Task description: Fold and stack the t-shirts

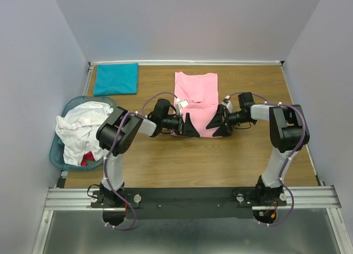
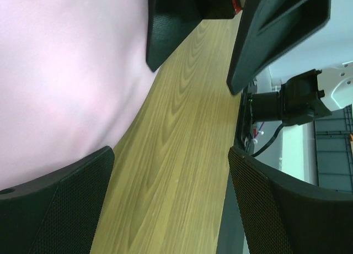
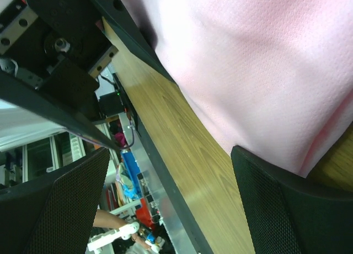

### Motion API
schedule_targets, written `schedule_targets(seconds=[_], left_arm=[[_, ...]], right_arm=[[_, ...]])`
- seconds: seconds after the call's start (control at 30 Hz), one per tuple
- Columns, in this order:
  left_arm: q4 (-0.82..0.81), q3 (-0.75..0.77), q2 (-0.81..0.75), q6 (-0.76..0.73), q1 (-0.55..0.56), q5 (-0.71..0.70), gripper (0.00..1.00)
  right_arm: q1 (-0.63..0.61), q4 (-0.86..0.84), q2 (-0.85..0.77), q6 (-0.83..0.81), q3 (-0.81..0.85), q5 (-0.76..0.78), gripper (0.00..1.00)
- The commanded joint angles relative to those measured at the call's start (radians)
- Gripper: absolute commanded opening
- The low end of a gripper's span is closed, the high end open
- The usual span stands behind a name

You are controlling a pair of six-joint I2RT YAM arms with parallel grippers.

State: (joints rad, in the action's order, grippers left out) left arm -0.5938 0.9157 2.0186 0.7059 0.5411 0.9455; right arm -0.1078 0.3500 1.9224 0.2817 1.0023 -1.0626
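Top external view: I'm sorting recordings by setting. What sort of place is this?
Probably a robot lab cell: plain walls enclose a wooden table, both arms bolted to a metal rail.

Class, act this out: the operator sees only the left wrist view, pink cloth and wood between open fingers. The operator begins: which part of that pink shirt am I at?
Observer: Its near edge. The left gripper is at the near-left corner of the pink t-shirt, with the right gripper opposite at the near-right.
Operator: Any other shirts out?
Observer: A folded teal t-shirt lies at the far-left corner of the table.
Operator: And unfolded ones?
Observer: White t-shirts are heaped in a light-blue basket at the table's left edge.
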Motion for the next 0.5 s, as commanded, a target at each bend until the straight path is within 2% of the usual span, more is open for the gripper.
schedule_targets(seconds=[0.0, 0.23, 0.47], left_arm=[[0.138, -0.089, -0.004, -0.103, -0.084, -0.030, 0.94], [0.160, -0.164, -0.057, -0.166, -0.161, 0.032, 0.94], [0.279, -0.179, -0.176, -0.295, -0.190, 0.087, 0.94]], right_arm=[[0.007, 0.055, 0.030, -0.067, -0.027, 0.228, 1.00], [0.007, 0.072, 0.032, -0.085, -0.014, 0.231, 1.00], [0.005, 0.102, -0.038, -0.108, -0.004, 0.126, 0.99]])
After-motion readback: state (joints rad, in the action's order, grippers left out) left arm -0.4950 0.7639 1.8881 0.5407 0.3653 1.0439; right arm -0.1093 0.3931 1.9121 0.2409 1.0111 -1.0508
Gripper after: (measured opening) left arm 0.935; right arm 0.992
